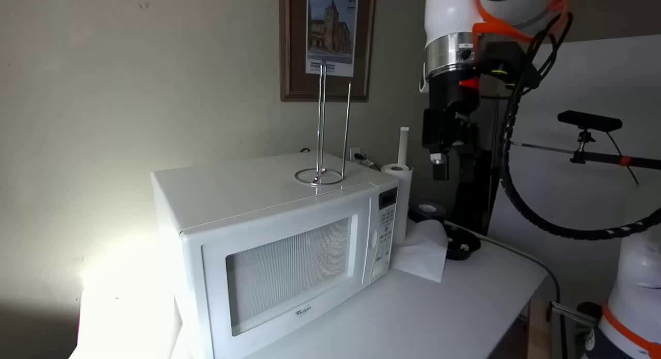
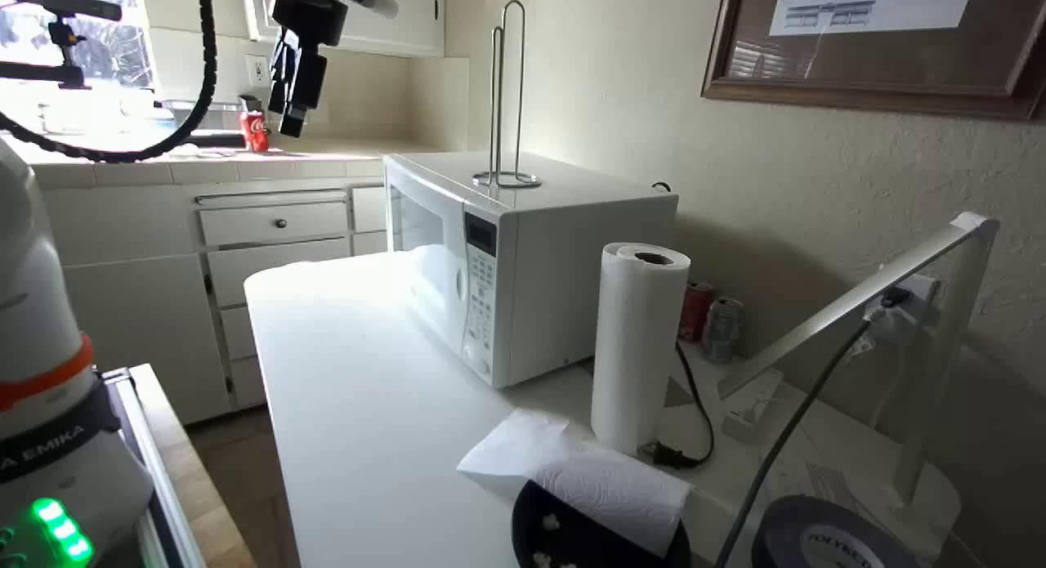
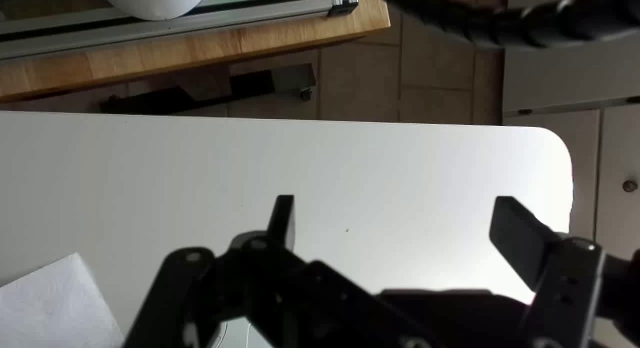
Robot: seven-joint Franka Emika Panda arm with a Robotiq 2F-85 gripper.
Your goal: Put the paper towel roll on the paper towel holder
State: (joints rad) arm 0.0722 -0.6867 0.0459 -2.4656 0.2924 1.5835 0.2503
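The paper towel roll (image 2: pixel 640 347) is a white cylinder standing upright on the table beside the microwave. It also shows in an exterior view (image 1: pixel 404 206), partly hidden by the microwave. The paper towel holder (image 1: pixel 319 126) is a metal wire stand, upright and bare on top of the microwave, seen too in an exterior view (image 2: pixel 495 102). My gripper (image 3: pixel 395 220) is open and empty, with its fingers wide apart over the white table. It hangs pointing down in both exterior views (image 1: pixel 441 168) (image 2: pixel 292 114), apart from roll and holder. Neither shows in the wrist view.
The white microwave (image 2: pixel 588 282) stands against the wall. A loose white paper sheet (image 2: pixel 572 470) lies partly over a black bowl (image 2: pixel 543 527) in front of the roll. A black tape roll (image 2: pixel 817 535), a white lamp (image 2: pixel 940 331), a black cord and cans (image 2: pixel 723 331) are nearby.
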